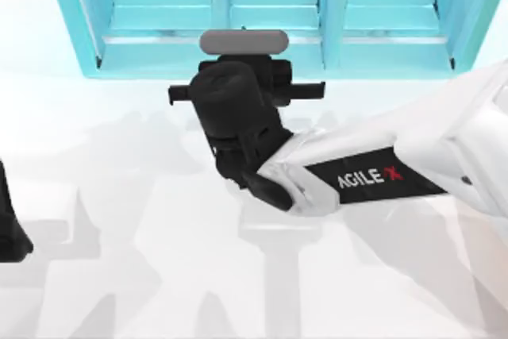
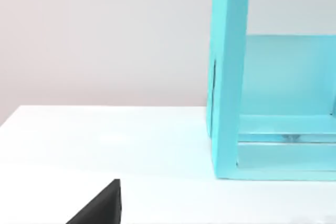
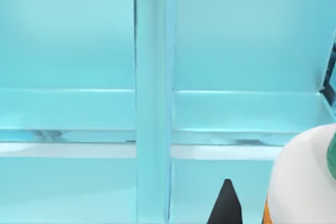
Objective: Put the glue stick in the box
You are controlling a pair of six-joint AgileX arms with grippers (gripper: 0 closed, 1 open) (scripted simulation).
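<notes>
The right end effector (image 1: 238,89) sits at the far middle of the tabletop (image 1: 119,275), just in front of the cyan shelf unit (image 1: 270,5), its arm reaching in from the right. From above, the black wrist covers its fingertips, so whether the jaws are spread or closed I cannot tell. In the right wrist view the glue stick (image 3: 307,182) looms very close, showing its white shoulder, a sliver of green cap and a trace of orange label, with one dark fingertip (image 3: 227,205) just beside it and the shelf's divider behind. It therefore stands near the shelf front, under or right beside the wrist. I judge the step in hand to be the grasp. To do it well, centre the bottle between the fingers, close on the body below the shoulder rather than the tapering cap, and lift straight up before swinging away, so nothing clips the shelf. The left end effector (image 1: 9,232) rests parked at the left edge.
</notes>
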